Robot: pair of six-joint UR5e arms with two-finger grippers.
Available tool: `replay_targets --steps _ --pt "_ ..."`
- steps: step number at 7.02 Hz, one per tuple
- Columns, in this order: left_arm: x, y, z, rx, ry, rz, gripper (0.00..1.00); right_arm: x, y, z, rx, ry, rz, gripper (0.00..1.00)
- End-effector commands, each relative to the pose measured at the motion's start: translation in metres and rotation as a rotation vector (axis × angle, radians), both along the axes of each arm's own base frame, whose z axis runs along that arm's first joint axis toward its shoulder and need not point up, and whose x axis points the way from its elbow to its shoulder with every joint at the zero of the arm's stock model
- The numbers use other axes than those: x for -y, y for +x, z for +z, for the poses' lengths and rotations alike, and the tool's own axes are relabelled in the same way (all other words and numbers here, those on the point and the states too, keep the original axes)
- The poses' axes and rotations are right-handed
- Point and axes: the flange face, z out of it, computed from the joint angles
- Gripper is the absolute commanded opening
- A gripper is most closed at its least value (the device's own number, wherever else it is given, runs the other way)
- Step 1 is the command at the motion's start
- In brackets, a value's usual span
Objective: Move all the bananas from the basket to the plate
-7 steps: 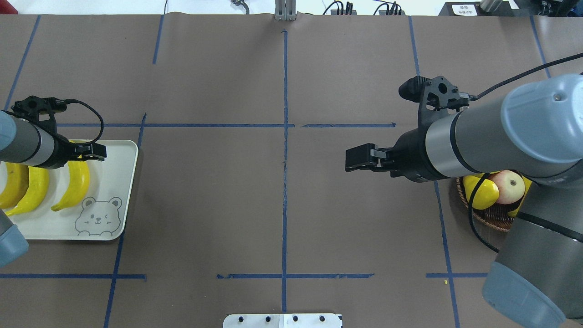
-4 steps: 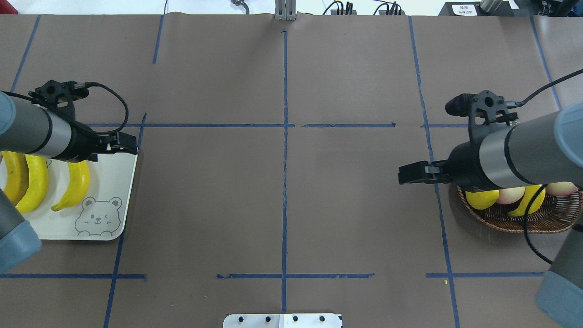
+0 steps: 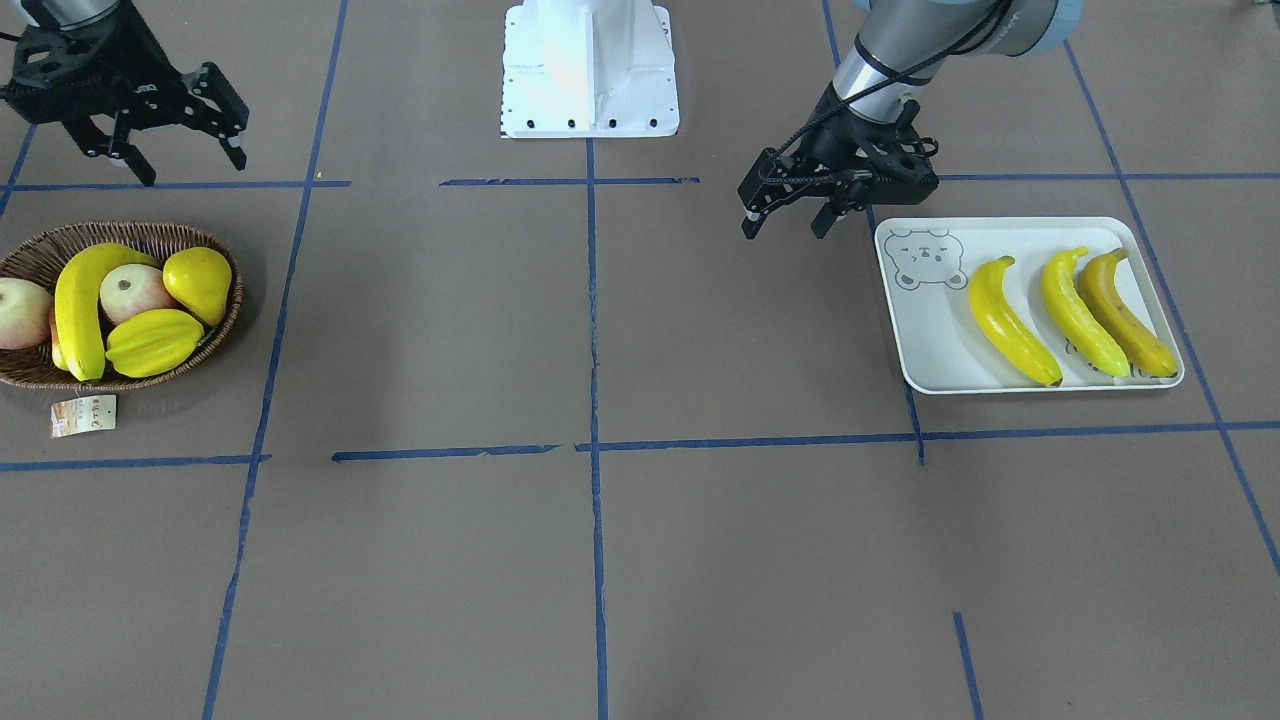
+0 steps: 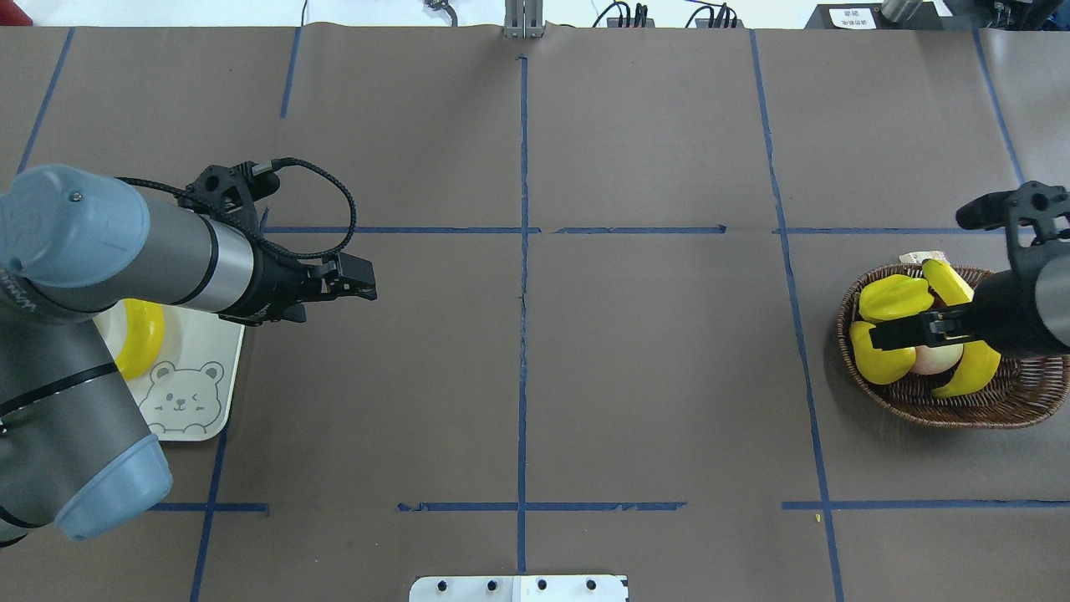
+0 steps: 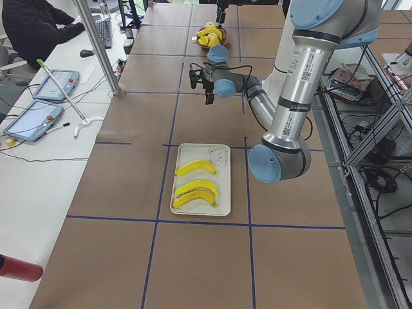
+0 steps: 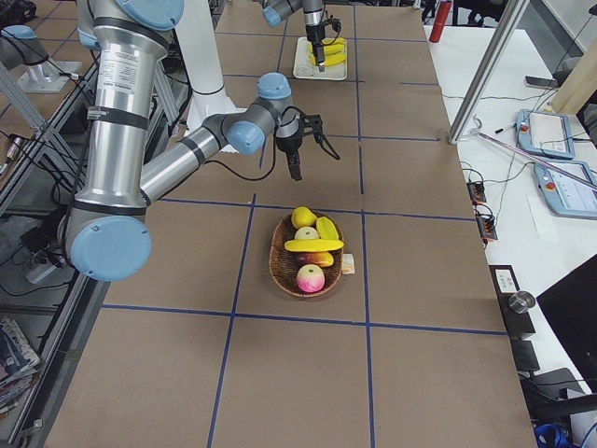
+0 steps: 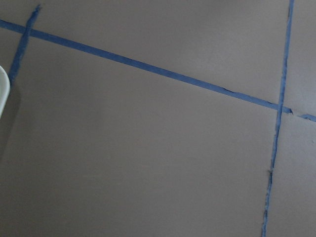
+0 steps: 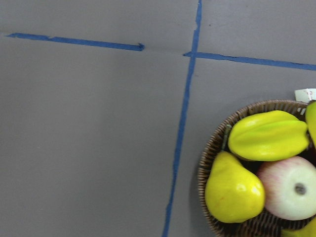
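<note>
Right gripper (image 3: 190, 160): fingers spread, nothing in them, raised clear of the basket (image 4: 978, 408)
Left gripper (image 3: 785, 225): also spread and empty, hanging just inboard of the plate (image 3: 935, 335), well apart from the basket
On the plate: three bananas (image 3: 1075, 312) side by side, the outer two touching
Last banana (image 3: 78, 310): in the basket, below the right gripper and off to its outer side; the front and overhead views agree on that
Long axis: runs roughly toward and away from the robot's base; in the front view the right gripper's spread looks to lie across it, so I judge little wrist turn is needed
Crowding: starfruit (image 3: 152, 342) and an apple (image 3: 130, 290) lie against the banana's side nearest the gripper, so the inner finger has little room
Nearer arm: the right one, plainly; the left is at the far end of the table
My call for the next move: carry the right gripper outward until it is over the banana's middle, then come down with one finger on each side
</note>
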Motion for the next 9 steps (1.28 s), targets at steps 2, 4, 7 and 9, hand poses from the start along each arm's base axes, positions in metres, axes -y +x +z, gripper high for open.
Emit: replay_targets --steps 2,4,7,9 --pt "-0.002 0.004 -0.009 -0.012 0.008 -0.003 1.00 0.026 0.091 0.166 0.189 -0.001 0.003 1.00" --pt "-0.010 0.015 -0.014 -0.022 0.004 0.015 1.00 0.019 0.095 0.200 0.153 -0.062 0.017 1.00" --pt "-0.013 0.022 -0.012 -0.003 0.026 -0.017 1.00 0.021 0.076 0.224 0.102 -0.113 0.015 1.00" --pt "-0.013 0.022 -0.010 -0.001 0.024 -0.016 1.00 0.020 0.058 0.225 0.101 -0.113 -0.028 1.00"
